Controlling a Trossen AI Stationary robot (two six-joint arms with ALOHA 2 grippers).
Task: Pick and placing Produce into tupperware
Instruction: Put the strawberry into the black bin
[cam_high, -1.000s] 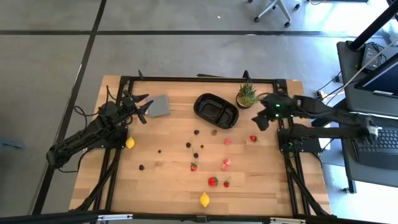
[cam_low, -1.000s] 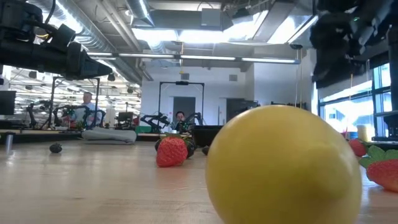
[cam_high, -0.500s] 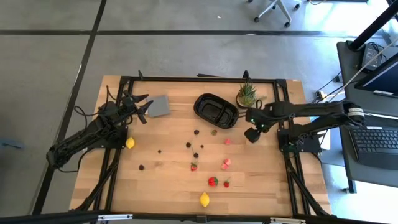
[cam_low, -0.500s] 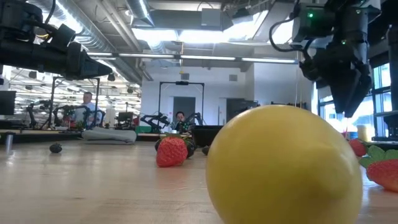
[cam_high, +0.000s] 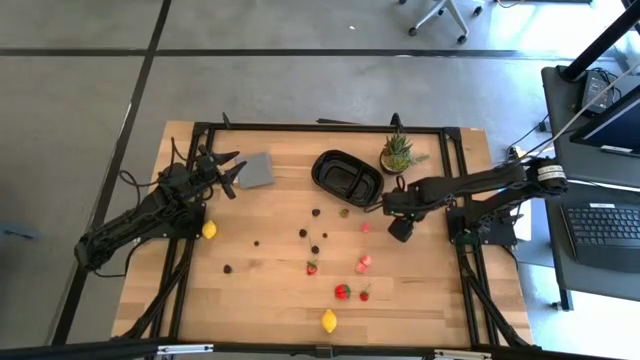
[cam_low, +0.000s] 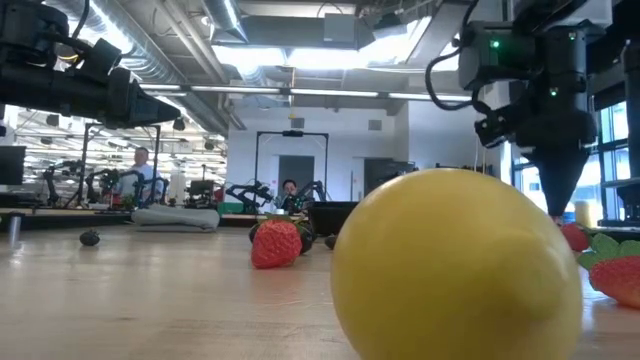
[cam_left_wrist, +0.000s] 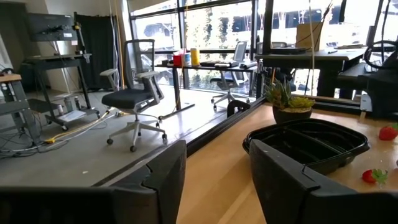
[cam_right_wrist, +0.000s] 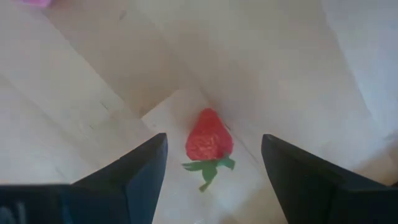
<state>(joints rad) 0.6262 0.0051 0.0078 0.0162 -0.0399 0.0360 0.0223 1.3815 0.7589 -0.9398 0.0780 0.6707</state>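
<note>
Starting on the left, your left claw (cam_high: 226, 172) hangs over the far-left part of the desk (cam_high: 270, 305), just beside the flat grey square piece (cam_high: 257, 171), fingers parted with nothing between them. A lemon (cam_high: 209, 230) lies near that arm, and a second lemon (cam_high: 329, 321) sits at the near edge. Toward the middle you have the dark berries (cam_high: 315, 212) and red strawberry pieces (cam_high: 362, 263) scattered over the wood, all of them still outside the tupperware (cam_high: 347, 177), which sits at the far side next to the potted plant (cam_high: 397, 154). To the right, your right claw (cam_high: 400, 229) points down with its fingers spread wide, and one strawberry (cam_right_wrist: 208, 140) lies on the desk directly beneath, centred in the gap and touching neither finger.
</note>
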